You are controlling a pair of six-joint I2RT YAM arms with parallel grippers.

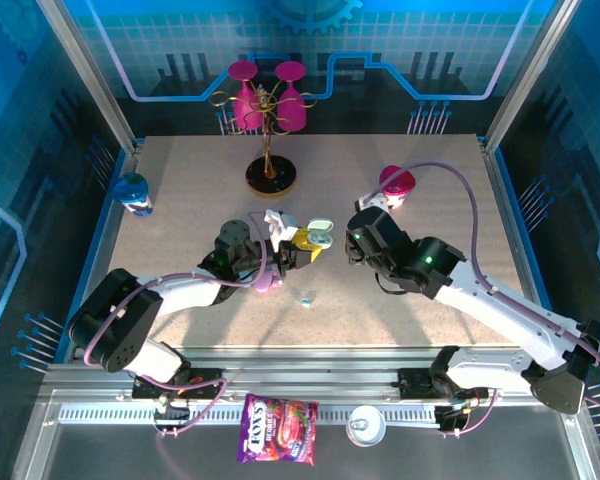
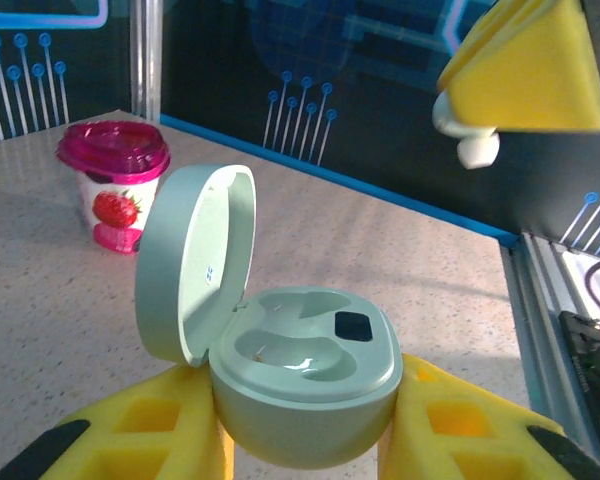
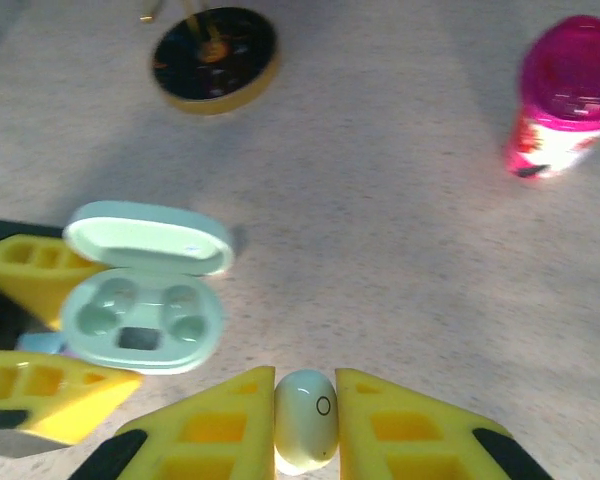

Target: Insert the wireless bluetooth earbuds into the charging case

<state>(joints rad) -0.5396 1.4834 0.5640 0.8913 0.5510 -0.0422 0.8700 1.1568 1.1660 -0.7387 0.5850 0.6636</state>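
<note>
A mint-green charging case (image 2: 305,375) sits clamped between the yellow fingers of my left gripper (image 2: 300,400), its lid swung open to the left and both wells empty. In the top view the case (image 1: 318,238) is held at mid-table by the left gripper (image 1: 308,245). My right gripper (image 3: 307,395) is shut on a whitish earbud (image 3: 306,420), just right of the open case (image 3: 145,315). From the left wrist view, that earbud (image 2: 472,145) hangs under a yellow right finger (image 2: 525,70), above and right of the case. A light blue earbud (image 1: 306,298) lies loose on the table.
A pink-lidded strawberry cup (image 1: 397,187) stands at the back right. A glass rack on a round black base (image 1: 271,176) is at the back centre, and a small blue object (image 1: 134,193) at the left edge. A pinkish item (image 1: 265,283) lies under the left arm.
</note>
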